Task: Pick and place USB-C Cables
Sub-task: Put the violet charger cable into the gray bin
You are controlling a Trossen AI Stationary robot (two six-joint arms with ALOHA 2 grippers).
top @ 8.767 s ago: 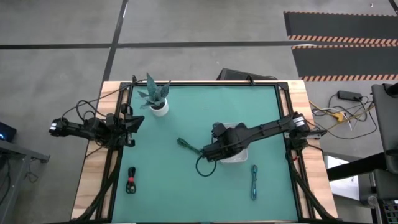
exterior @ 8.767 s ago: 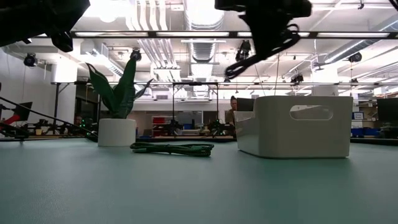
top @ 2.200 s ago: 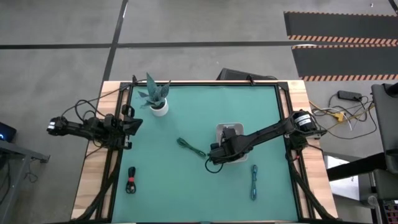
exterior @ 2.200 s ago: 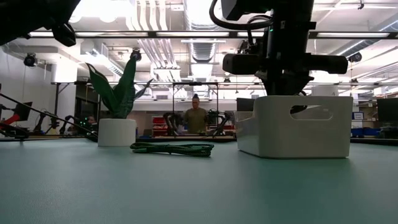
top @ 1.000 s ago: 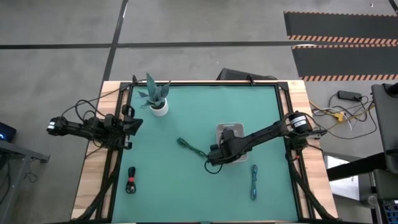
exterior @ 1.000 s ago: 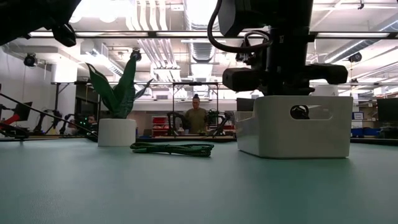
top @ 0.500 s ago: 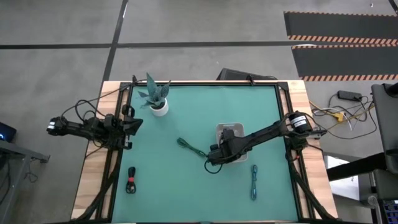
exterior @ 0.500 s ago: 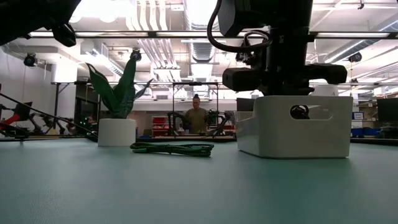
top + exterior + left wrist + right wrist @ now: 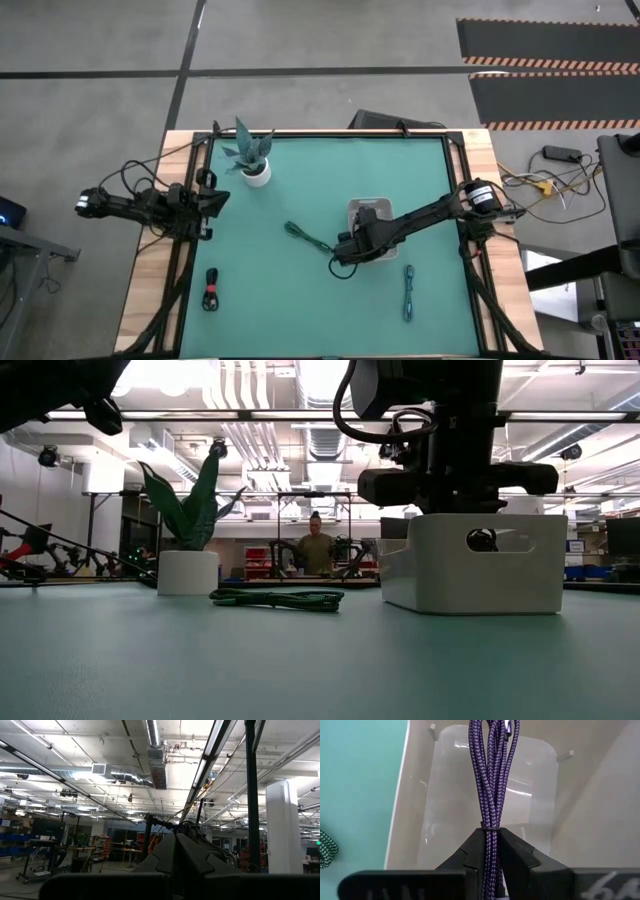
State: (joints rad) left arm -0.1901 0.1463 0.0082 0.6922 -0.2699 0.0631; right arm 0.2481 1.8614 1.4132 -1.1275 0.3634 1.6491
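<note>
My right gripper (image 9: pixel 490 836) stands over the white tray (image 9: pixel 367 209), pointing down into it, shut on the dark purple braided cable (image 9: pixel 493 775). A dark bit of that cable shows through the tray's handle slot (image 9: pixel 482 540) in the low view. The dark green cable (image 9: pixel 305 237) lies flat on the mat left of the tray. The black-and-red cable (image 9: pixel 211 290) lies near the table's left near corner, and the teal cable (image 9: pixel 409 292) lies on the near side of the tray. My left gripper (image 9: pixel 175 839) is parked at the left edge, shut, pointing upward. My right gripper pinches the purple cable bundle between its two fingers, right beside the thin tie band (image 9: pixel 490 826) that binds several strands. The fingers come from above, pointing down. The bundle hangs straight below them inside the tray (image 9: pixel 415 795); its lower end runs out of view.
A potted plant in a white pot (image 9: pixel 255 172) stands near the far left corner. The low view shows a person (image 9: pixel 315 548) far back in the room. Open green mat lies between the tray and the left arm.
</note>
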